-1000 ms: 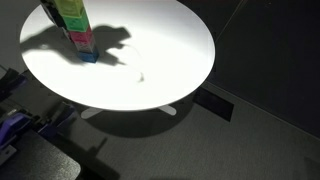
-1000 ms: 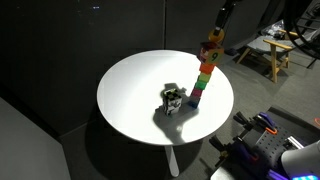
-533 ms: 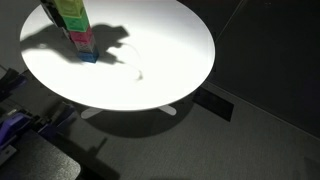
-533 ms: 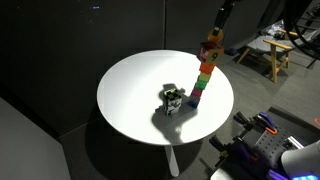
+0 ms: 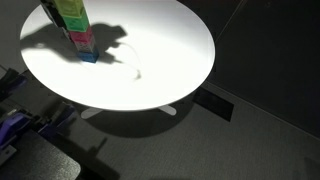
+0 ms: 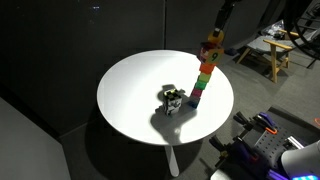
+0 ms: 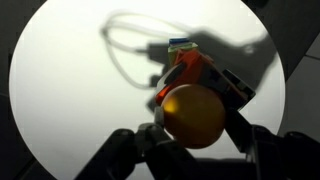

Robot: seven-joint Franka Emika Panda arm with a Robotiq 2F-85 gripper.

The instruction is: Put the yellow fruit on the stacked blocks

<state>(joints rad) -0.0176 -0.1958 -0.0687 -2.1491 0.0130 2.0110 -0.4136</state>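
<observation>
Fruit and jaws are met together in the wrist view: the yellow fruit (image 7: 192, 115) is flanked by the two fingers of the gripper (image 7: 196, 130), which are drawn in against its sides, so it is judged to be pinched and not yet let go. The stacked blocks (image 7: 186, 72) are seen directly beneath it, their upper end partly covered by the fruit. The coming move is therefore judged to turn on a straight vertical relation, fruit above tower, with little sideways correction needed. No clear long axis is shown by the fruit, which looks round. Whether its underside is touching the top block cannot be told. In an exterior view the tower (image 6: 204, 78) is seen standing tall and narrow toward one edge of a round white table (image 6: 130, 90), with a small dark object (image 6: 173, 100) near its foot. A careless release could topple so slim a stack. The room is dark, with a wooden armchair (image 6: 262, 50) well apart from the table.
</observation>
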